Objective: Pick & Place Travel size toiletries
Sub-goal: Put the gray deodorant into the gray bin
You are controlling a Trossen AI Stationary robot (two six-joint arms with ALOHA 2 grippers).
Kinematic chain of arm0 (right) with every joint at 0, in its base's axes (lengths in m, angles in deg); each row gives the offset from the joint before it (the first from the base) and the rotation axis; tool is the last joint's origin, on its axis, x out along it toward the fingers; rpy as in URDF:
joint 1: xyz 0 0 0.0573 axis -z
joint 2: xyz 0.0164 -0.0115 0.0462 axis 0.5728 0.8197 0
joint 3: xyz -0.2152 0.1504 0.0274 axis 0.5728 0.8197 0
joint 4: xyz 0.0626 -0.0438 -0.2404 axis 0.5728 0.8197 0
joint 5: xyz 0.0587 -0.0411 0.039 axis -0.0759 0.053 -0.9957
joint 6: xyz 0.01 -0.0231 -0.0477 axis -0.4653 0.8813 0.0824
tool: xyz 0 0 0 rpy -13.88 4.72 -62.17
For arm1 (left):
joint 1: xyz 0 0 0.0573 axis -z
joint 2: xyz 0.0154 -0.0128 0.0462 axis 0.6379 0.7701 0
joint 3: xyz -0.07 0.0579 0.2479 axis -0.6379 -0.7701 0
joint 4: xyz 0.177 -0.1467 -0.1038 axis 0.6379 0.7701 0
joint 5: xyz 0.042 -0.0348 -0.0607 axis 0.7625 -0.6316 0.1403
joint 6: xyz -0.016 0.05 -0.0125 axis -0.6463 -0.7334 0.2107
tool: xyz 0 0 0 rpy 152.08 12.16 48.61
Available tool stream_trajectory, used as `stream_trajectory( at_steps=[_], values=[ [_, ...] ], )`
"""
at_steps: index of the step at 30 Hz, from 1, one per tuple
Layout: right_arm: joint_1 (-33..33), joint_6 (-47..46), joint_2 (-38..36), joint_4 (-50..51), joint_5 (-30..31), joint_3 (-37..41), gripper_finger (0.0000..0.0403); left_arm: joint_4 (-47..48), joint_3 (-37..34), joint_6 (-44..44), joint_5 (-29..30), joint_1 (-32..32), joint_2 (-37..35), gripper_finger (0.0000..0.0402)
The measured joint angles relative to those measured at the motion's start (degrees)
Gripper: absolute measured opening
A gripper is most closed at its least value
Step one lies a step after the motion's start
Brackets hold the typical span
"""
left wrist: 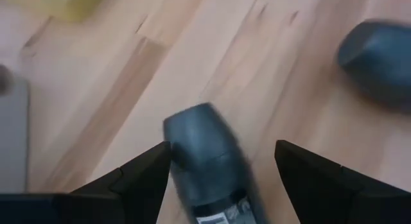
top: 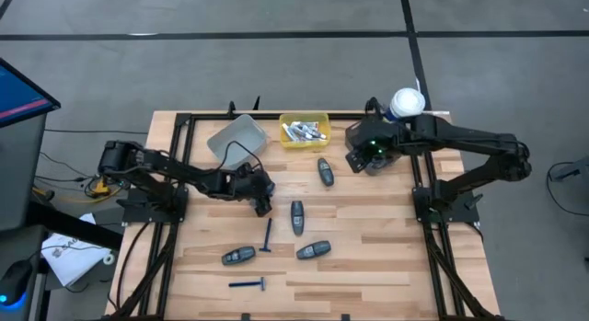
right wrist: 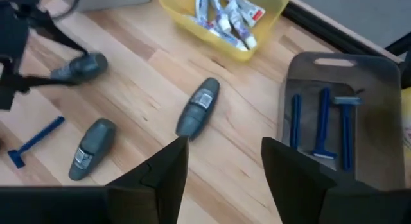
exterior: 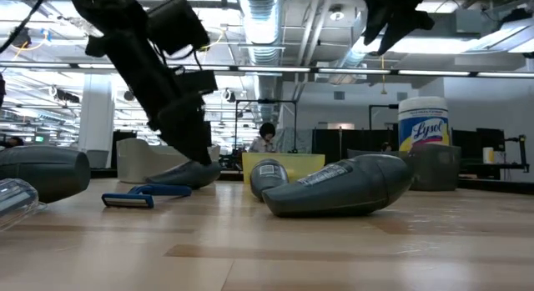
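Lying flat: dark grey oval pod point(left wrist: 209, 160)

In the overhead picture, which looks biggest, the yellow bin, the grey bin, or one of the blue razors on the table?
Largest to smallest, as seen from above:
1. Grey bin and yellow bin: they look about alike, so I won't rank them.
2. Blue razor near the table's front edge, clearly smallest and thin.

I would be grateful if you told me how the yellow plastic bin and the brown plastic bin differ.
The yellow plastic bin holds white mini tubes in a jumbled heap; the brown plastic bin holds thin blue razors laid side by side. In the high view the yellow bin shows fully, while the brown bin lies hidden under the right arm. Both are open-topped and sit along the table's far edge.
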Motion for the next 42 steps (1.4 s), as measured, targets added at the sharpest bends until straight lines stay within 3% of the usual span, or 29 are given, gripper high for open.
stream_trajectory(
  at_steps=[11,18,26,33,37,42],
  values=[
    [-2.1,-0.1,0.8,-0.8,-0.2,0.0,0.0171,-1.0,0.0,3.6,0.7,0.0,6.8,0.0273],
    [-2.5,-0.1,0.8,-0.8,-0.3,0.0,0.0165,-1.2,0.2,3.5,-0.1,0.0,7.4,0.0203],
    [-2.4,0.2,0.8,-0.8,-0.3,0.0,0.0159,-0.6,0.0,3.4,-2.4,-0.1,6.2,0.02],
    [-2.4,0.2,0.8,-1.0,-0.1,0.0,0.0159,0.0,0.1,4.2,-4.3,-1.2,-4.9,0.02],
    [-2.3,0.1,0.8,-1.2,0.0,0.0,0.0156,0.4,0.1,3.9,-1.7,-3.3,-14.0,0.02],
    [-2.3,0.0,0.8,-2.3,0.7,0.0,0.015,0.9,0.2,-3.5,3.5,-9.9,-24.3,0.02]
  ],
)
